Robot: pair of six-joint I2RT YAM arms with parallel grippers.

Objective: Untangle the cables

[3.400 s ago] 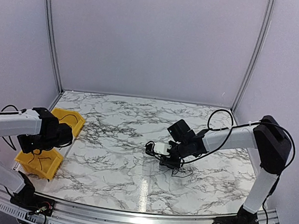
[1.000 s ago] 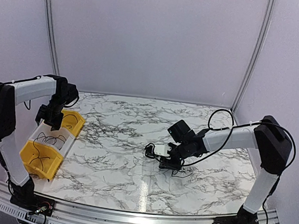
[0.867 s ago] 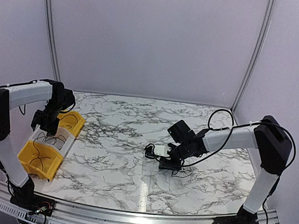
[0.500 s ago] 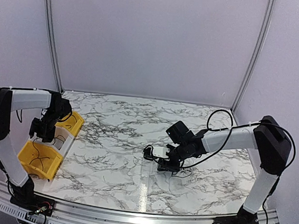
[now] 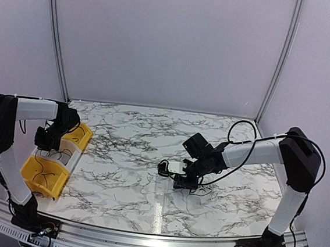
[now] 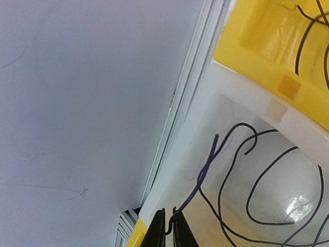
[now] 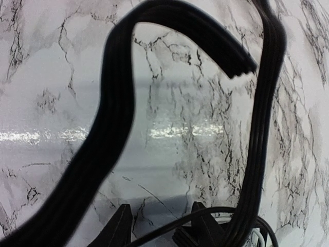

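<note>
A clump of thin black cables [image 5: 197, 185] with a pale plug [image 5: 176, 167] lies right of the table's middle. My right gripper [image 5: 184, 175] rests on it, open. In the right wrist view its fingers [image 7: 122, 226] stand apart with a thin black strand [image 7: 169, 230] running across between them. A flat black ribbon cable [image 7: 110, 118] loops in front of them. My left gripper [image 5: 46, 141] hangs over the white bin [image 5: 64, 149]. In the left wrist view this gripper [image 6: 168, 212] is shut on the hooked end of a thin dark cable [image 6: 203, 175].
Two yellow bins [image 5: 46, 173] [image 5: 81, 132] flank the white bin at the table's left edge, each holding loose black strands. More looped strands [image 6: 257, 195] lie in the white bin [image 6: 231, 103]. The booth wall [image 6: 77, 103] stands close on the left.
My left arm came down from above the near yellow bin to the white bin, and its jaws closed on a thin cable. The right gripper shifted slightly toward the near edge on the clump.
</note>
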